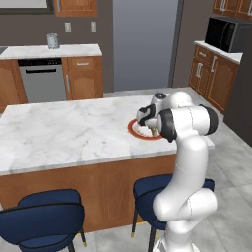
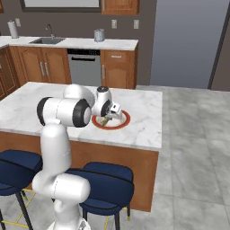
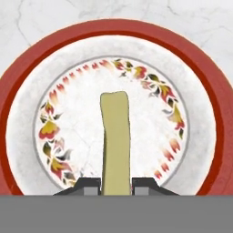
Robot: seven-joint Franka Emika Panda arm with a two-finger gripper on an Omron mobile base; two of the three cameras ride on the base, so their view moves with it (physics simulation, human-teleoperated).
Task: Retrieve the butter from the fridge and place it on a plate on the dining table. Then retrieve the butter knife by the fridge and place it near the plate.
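1. While my claw (image 3: 116, 185) hangs over the plate (image 3: 27, 82), its two tips are pinched tight on the butter (image 3: 115, 136), one tip on each side of the stick's near end.
2. Hand view: butter runs from between the tips out across the plate's white centre, inside the ring of red-yellow flower print. Whether its far end touches the plate, can't tell.
3. Plate sits flat on the table (image 1: 59, 133), near the edge on my side.
4. Left base view: claw (image 1: 153, 129) is low over the plate (image 1: 134, 127), my forearm covers most of it.
5. Right base view: butter (image 2: 104, 120) pokes out below the claw (image 2: 109, 117), over the plate (image 2: 121, 123).
6. Blue stools (image 1: 42, 221) stand at the table's near side.
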